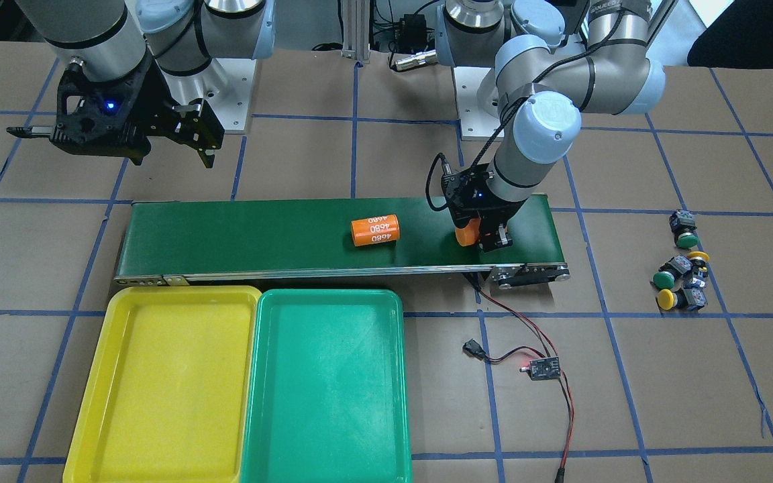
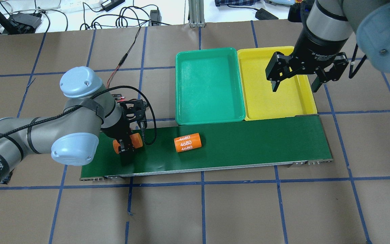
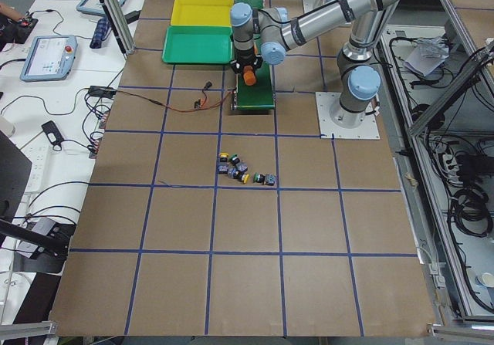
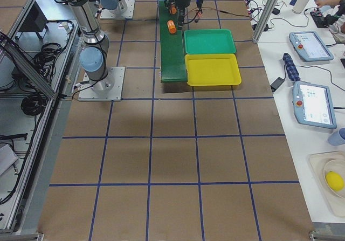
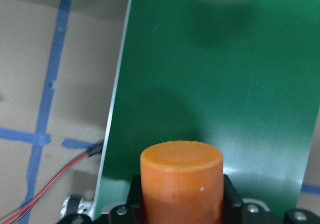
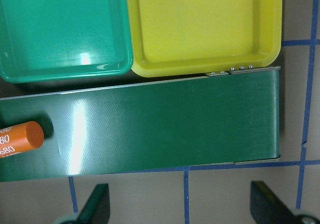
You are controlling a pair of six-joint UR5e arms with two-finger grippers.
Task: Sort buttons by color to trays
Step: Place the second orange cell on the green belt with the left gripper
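— Where do your grippers stand?

— Take your left gripper [image 1: 484, 240] first. It is clenched on a smooth orange cylinder [image 5: 181, 184] with a flat round end, low over one end of the conveyor belt [image 1: 259, 235]. You cannot tell whether the cylinder touches the belt. Your right gripper [image 2: 295, 88] is released, with its dark fingers [image 6: 95, 204] spread wide and nothing between them. It hangs above the belt's other end, near the yellow tray [image 1: 178, 292].

— What else lies on the belt?

— A second orange cylinder [image 1: 375, 230], printed "4680", lies on its side near the middle. That makes two cylinders. The belt itself is a long, dark green strip with a faint sheen and a metal edge.

— And the trays?

— You have two, both shallow glossy plastic rectangles with rounded corners. The yellow tray and the green tray [image 1: 329, 295] sit side by side with their rims touching, just beside the belt's long edge.

— Where are the buttons?

— You can count four buttons [image 1: 680, 272] in a loose cluster on the worktop [image 1: 628, 416], which is brown and matt with a grid of blue tape. They lie beyond the belt end at your left gripper, well apart from both trays. Two have round yellow caps and two have green ones, each cap on a black collar.
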